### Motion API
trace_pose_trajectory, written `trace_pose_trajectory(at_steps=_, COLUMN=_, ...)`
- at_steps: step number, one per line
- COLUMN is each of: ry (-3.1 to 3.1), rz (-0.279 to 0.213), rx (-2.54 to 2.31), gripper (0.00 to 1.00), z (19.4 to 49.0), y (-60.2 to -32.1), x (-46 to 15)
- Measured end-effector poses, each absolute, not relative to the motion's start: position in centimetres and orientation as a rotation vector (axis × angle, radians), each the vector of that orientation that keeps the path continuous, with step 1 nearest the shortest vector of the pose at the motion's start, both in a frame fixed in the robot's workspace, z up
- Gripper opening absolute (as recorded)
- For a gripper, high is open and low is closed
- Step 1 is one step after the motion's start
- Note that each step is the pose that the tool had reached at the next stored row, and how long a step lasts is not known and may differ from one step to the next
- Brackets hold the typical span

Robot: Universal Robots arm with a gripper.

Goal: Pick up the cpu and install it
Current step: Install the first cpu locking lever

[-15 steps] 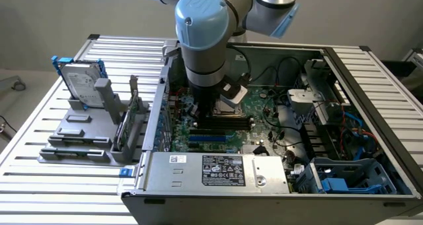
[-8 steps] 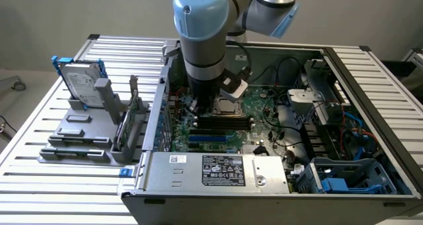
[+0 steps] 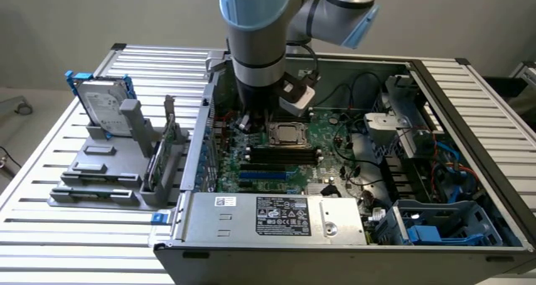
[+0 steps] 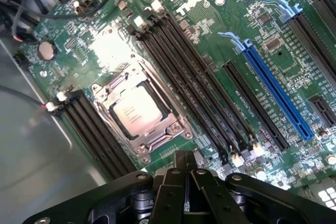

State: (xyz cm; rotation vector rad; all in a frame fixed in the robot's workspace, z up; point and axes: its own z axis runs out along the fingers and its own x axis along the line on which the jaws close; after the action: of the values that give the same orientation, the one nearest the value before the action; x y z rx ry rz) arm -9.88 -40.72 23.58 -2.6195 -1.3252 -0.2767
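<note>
Claw (image 4: 185,167): black linkage nearest the wrist camera, fingers drawn together, closed on nothing, poised above the motherboard just beside the socket.

CPU (image 4: 137,113): flat square chip with dull silver-grey top, lying seated in the metal socket frame (image 4: 157,137) on the motherboard (image 4: 210,35); in the exterior view the chip (image 3: 287,134) sits just to the exterior view's right of the arm's lower end.

Memory slots (image 4: 199,87): long black rows flanking the socket on both sides, with white end latches; they appear unfilled.

Expansion slots: one blue slot (image 4: 275,90) and black ones beside it, well apart from the socket.

Coin cell battery (image 4: 47,51): round, silver, on the board near a bundle of black cables (image 4: 31,14).

Robot arm (image 3: 260,40): grey-and-blue column descending into the open computer case (image 3: 469,140), hiding the board area to the exterior view's left of the socket.

Power supply (image 3: 285,216): grey box with a label, at the near edge of the case.

Drive cage (image 3: 440,225): blue plastic bracket inside, near corner of the case toward the exterior view's right.

Internal cables (image 3: 368,84): black loops crossing above the board, near the far wall.

Grey parts stand (image 3: 109,172): outside the case to the exterior view's left, on the slatted metal surface (image 3: 50,235); holds an upright hard drive (image 3: 105,106) with blue bracket and an upright circuit card (image 3: 172,147).
</note>
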Motion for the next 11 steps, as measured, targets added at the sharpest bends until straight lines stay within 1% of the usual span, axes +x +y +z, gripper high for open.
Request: trace_pose_trajectory(at_steps=11, ry=-1.496, rz=-0.25, rx=-2.525, gripper=0.11, z=24.74, y=-40.08, x=-9.89)
